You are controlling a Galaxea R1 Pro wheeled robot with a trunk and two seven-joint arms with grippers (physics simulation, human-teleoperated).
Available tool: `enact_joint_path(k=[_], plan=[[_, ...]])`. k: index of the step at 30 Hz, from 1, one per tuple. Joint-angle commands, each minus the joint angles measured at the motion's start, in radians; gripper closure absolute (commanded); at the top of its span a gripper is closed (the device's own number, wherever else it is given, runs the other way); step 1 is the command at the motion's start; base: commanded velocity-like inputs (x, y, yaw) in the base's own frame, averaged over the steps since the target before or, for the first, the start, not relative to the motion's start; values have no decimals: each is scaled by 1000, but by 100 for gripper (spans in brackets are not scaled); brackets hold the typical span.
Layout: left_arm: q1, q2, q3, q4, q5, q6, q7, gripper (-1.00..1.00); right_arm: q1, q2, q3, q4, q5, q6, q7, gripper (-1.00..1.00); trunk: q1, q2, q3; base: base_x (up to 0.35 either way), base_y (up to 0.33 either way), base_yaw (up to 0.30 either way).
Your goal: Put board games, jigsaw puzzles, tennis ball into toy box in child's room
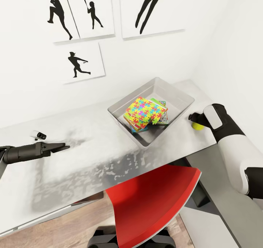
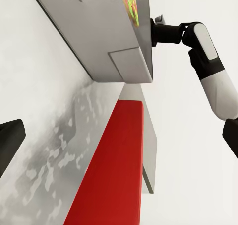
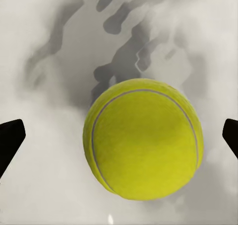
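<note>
Head view: the light grey rectangular toy box [image 1: 151,109] stands at frame centre on the white-topped table [image 1: 91,156], holding a bright multicoloured jigsaw sheet [image 1: 146,111] atop printed game boxes [image 1: 162,116].
Head view, ball: the small yellow-green tennis ball [image 1: 198,126] lies on the table at centre right, just beside the bin's right wall, under the right gripper [image 1: 195,118].
Head view, left side: the left gripper [image 1: 60,147] hangs over bare tabletop at the left edge, well apart from the bin; whether its claw is spread cannot be told.
Head view, foreground: a red chair [image 1: 153,200] sits below the table edge.
Left wrist view: the bin's grey wall [image 2: 99,31] at top, the right arm [image 2: 208,61] at upper right, the red chair seat [image 2: 114,170] below.
Right wrist view: the ball [image 3: 144,138] fills the centre; dark fingertips [image 3: 10,140] sit at either edge, so the claw is spread wide around it, not touching.
Step in hand, judged: grasping the ball. Centre it between the fingers, lower, then close gently, since a round ball may roll away.
</note>
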Motion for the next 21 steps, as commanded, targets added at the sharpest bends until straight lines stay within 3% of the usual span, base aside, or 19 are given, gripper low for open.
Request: enact_joint_path(k=[1,21], plan=[[-1,0,0,0,0,10,-4,-100,-1,-2,6,-1,-10,2,-9,-100,1,-2,-1,0,0,0],[0,0,0,0,0,11,-4,-100,-4,-2,7,13,-12,1,-10,-100,1,-2,-1,0,0,0]])
